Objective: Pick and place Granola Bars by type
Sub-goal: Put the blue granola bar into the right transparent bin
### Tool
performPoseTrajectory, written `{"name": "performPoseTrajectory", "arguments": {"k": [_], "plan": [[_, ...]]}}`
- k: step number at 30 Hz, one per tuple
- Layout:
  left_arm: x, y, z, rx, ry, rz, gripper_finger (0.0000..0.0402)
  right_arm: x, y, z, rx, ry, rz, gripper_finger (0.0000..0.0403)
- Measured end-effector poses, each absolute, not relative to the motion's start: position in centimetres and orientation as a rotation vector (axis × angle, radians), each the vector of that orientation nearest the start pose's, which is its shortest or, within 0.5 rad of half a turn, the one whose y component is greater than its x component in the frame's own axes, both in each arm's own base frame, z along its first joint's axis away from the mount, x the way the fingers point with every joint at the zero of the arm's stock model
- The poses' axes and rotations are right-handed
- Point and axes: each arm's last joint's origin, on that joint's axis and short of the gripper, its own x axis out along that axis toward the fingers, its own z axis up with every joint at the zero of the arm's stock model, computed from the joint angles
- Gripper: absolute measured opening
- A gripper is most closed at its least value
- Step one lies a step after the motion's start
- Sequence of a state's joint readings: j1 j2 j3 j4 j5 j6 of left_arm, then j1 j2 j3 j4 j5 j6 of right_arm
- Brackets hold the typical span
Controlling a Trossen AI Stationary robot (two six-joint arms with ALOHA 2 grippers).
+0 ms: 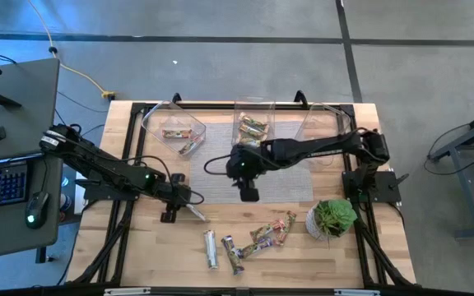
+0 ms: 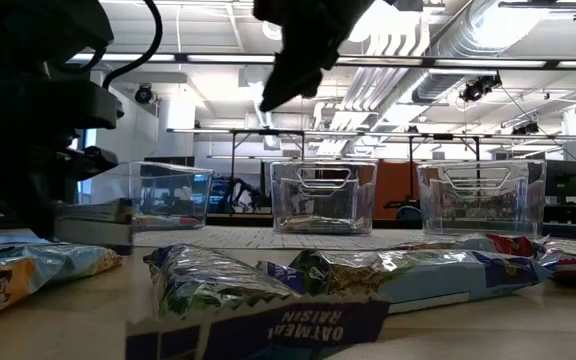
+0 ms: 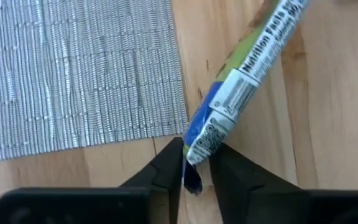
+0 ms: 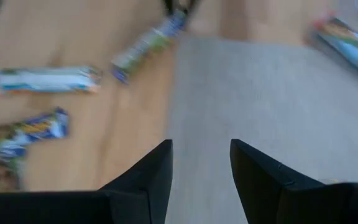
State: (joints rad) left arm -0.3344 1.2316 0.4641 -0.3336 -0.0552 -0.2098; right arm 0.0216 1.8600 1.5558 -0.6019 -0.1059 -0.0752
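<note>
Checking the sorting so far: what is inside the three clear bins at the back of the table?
From above, the left bin holds two bars, the middle bin holds a few, and the right bin looks empty, though the right arm covers part of it.

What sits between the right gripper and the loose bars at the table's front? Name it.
Only bare woven mat and wood between the right gripper and loose bars, per the high view.

high: overhead, whole table | low: tabletop level | wrists: close | shared: mat
</note>
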Motion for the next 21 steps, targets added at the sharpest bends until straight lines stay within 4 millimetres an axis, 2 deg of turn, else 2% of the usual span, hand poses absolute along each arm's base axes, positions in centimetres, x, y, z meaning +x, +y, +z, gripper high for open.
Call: {"name": "performPoseTrajectory", "arguments": {"k": [3, 8, 11, 15, 18, 21], "plan": [[18.4, -6.2, 14.0, -0.017, 1.093, -0.096, 0.004, 41.8, 2.6, 25.6, -0.04, 0.848, 0.2, 0.0145], [19.0, -6.4, 14.3, -0.092, 1.032, -0.072, 0.0005, 43.8, 4.9, 22.8, -0.064, 0.809, 0.108, 0.0145], [19.2, -6.4, 14.5, -0.117, 1.007, -0.068, 0.0004, 44.3, 6.3, 21.0, -0.072, 0.831, 0.096, 0.0145], [19.2, -6.5, 14.5, -0.144, 1.005, -0.064, 0.0002, 45.1, 8.0, 19.3, 0.034, 0.811, 0.078, 0.0145], [19.2, -6.5, 14.5, -0.21, 1.005, -0.022, 0.0001, 45.6, 9.1, 18.8, 0.136, 0.764, 0.086, 0.0145], [19.3, -6.4, 14.5, -0.288, 0.996, 0.034, 0.0, 45.7, 9.9, 18.9, 0.127, 0.738, 0.084, 0.0145]]}}
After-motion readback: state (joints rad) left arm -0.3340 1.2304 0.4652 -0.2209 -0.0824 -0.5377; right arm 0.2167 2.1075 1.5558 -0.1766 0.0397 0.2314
